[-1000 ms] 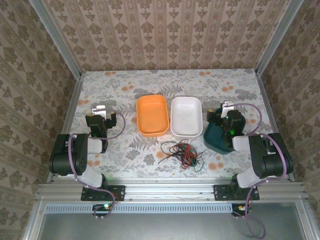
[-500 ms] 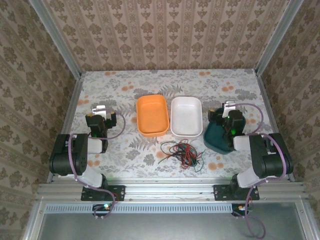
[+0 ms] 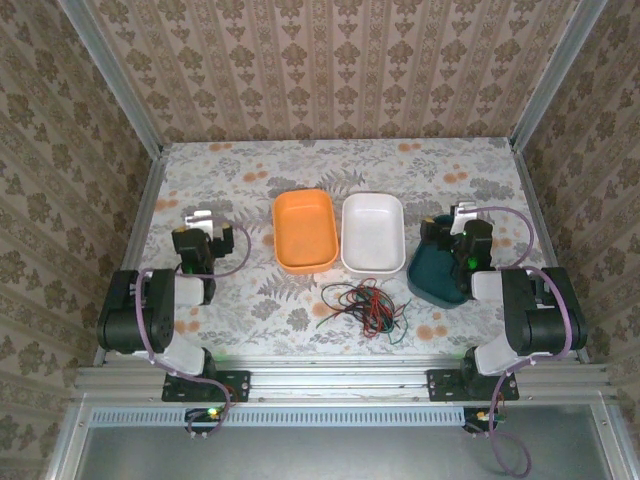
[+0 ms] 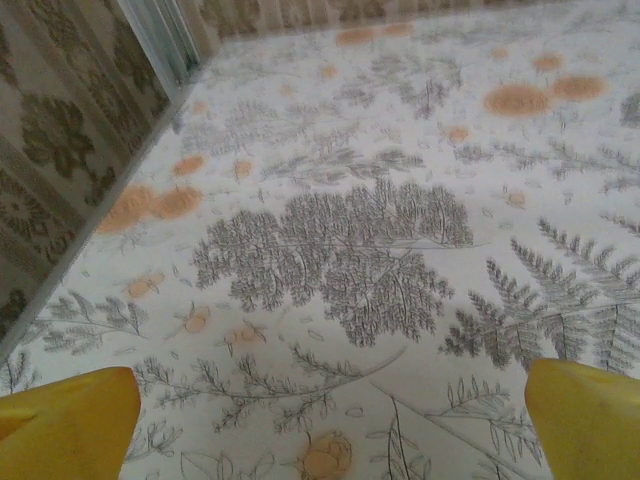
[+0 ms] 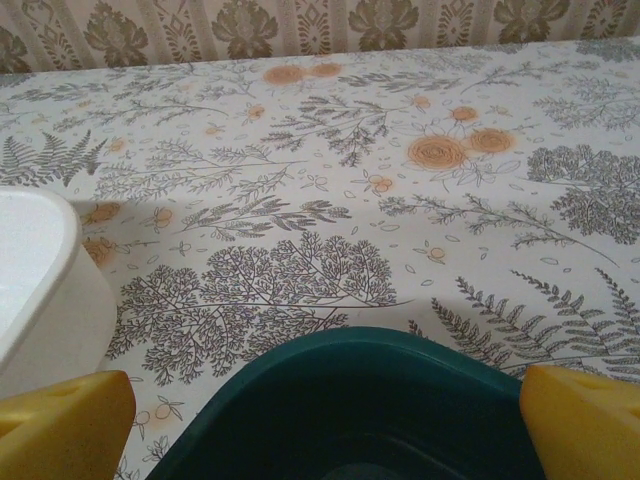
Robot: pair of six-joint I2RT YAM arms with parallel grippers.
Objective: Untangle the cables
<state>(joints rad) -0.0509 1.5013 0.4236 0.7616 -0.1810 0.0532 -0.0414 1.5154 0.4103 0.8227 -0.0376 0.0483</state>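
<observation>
The cables (image 3: pixel 363 305), a loose tangle of thin red, black and dark green wires, lie on the floral tabletop near the front middle. My left gripper (image 3: pixel 200 220) stands well to their left, open, its yellow fingers (image 4: pixel 70 420) spread over bare tablecloth with nothing between them. My right gripper (image 3: pixel 463 218) hovers over the far end of a dark green tray (image 3: pixel 436 282), to the right of the cables. It is open too, and its yellow fingers (image 5: pixel 585 420) frame the tray's rim (image 5: pixel 360 345).
An orange tray (image 3: pixel 305 232) and a white tray (image 3: pixel 373 232) sit side by side just behind the cables. The white tray's corner (image 5: pixel 40 290) shows left of the right gripper. Metal rails (image 4: pixel 160 40) and patterned walls bound the table.
The right gripper has drifted slightly to the right over the dark green tray. The left arm and the cables have not moved.
</observation>
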